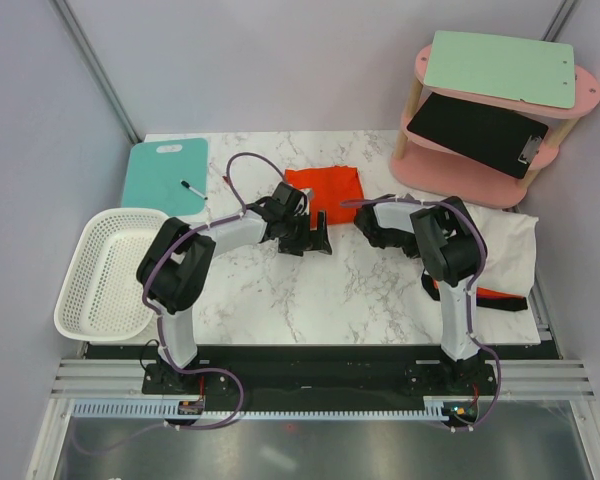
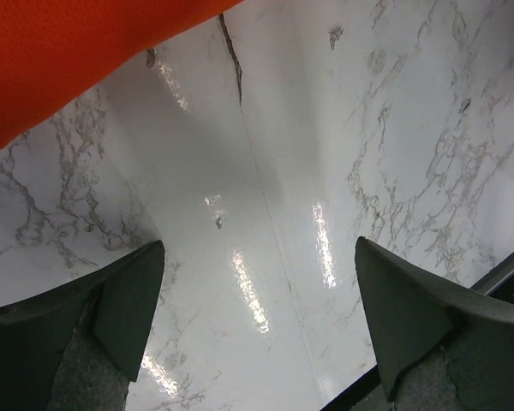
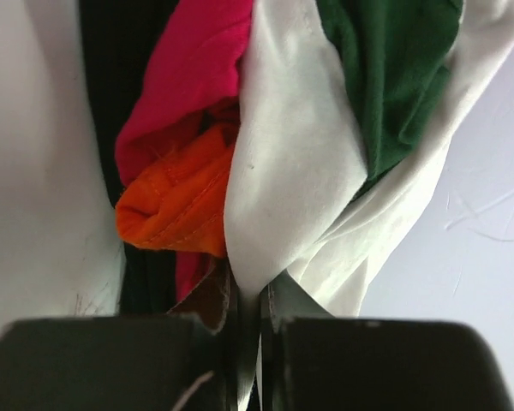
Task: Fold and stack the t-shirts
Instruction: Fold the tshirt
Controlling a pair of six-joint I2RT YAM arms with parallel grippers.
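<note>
A folded orange-red t-shirt lies flat at the back middle of the marble table; its corner shows in the left wrist view. My left gripper is open and empty over bare marble, just in front of that shirt. My right gripper is shut on a fold of the white cloth. It sits largely hidden under its arm at the left edge of the clothes pile. Crumpled orange cloth lies in that pile beside pink, green and black cloth; an orange strip shows under the white cloth.
A white latticed basket stands at the left table edge. A teal board with a marker lies at the back left. A pink three-level shelf with a green board and a black clipboard stands at the back right.
</note>
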